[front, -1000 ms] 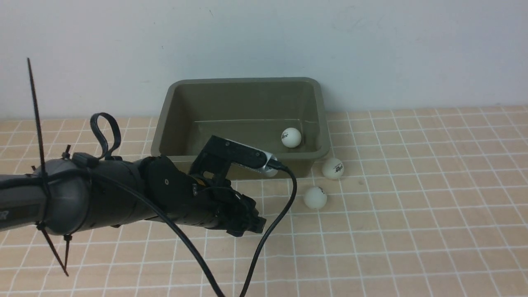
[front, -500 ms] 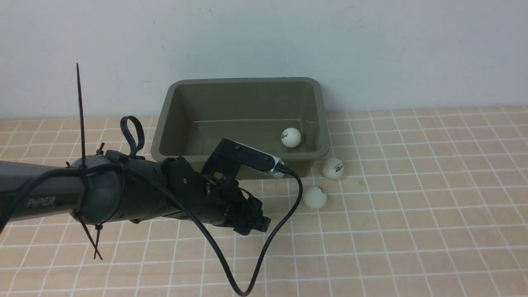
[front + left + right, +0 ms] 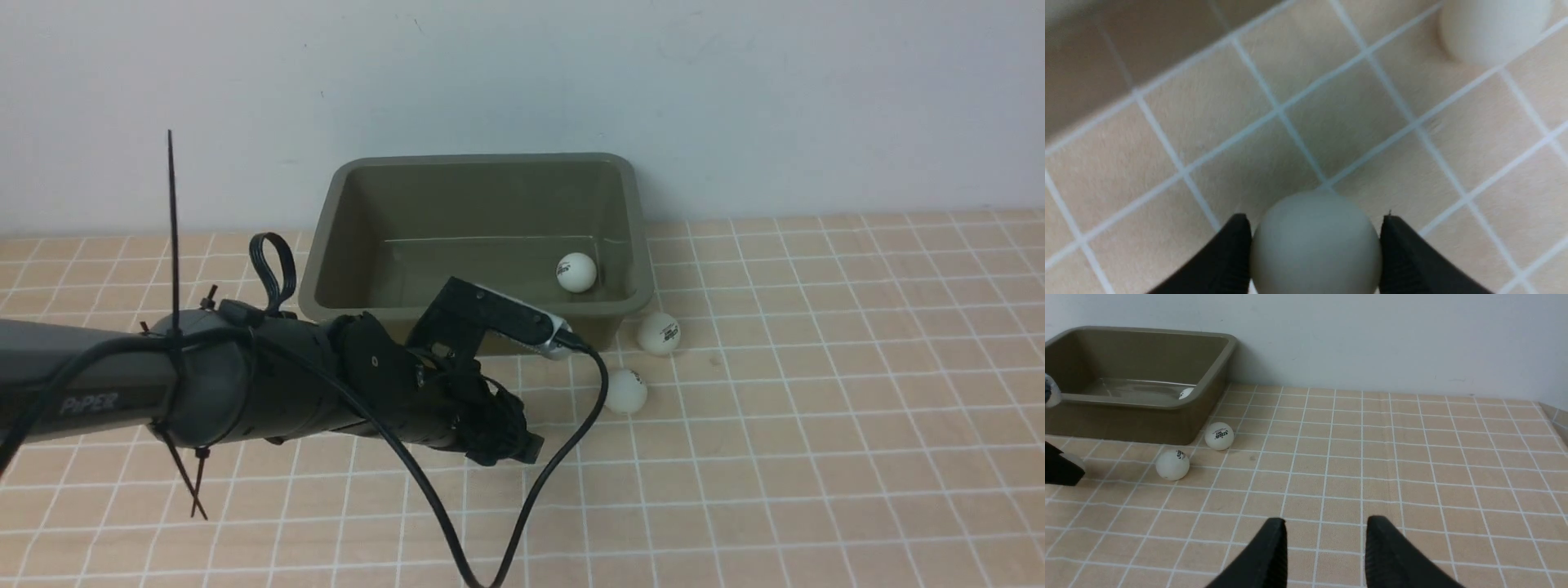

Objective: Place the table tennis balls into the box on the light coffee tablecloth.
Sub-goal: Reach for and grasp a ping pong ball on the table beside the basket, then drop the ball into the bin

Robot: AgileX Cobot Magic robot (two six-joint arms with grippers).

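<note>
The olive-green box [image 3: 482, 160] stands on the light coffee tablecloth [image 3: 816, 408] by the back wall, with one table tennis ball [image 3: 576, 272] inside it. Two more balls [image 3: 659, 333] [image 3: 627, 390] lie on the cloth at its near right corner. My left gripper [image 3: 506, 445] is low over the cloth in front of the box. In the left wrist view it [image 3: 1314, 218] is shut on a white ball [image 3: 1315, 249], with another ball [image 3: 1492, 28] beyond. My right gripper [image 3: 1326, 524] is open and empty over the cloth; it is out of the front view.
The left arm's black cable [image 3: 563, 457] loops down over the cloth near the closest ball. A pale wall [image 3: 735, 98] rises right behind the box. The right wrist view shows the box [image 3: 1216, 371], both loose balls [image 3: 1219, 436] [image 3: 1172, 465] and the cloth's right edge [image 3: 1553, 416].
My left arm has shifted a little to the right and lower in front of the box, and its cable has sagged further. The balls on the cloth and in the box have not moved.
</note>
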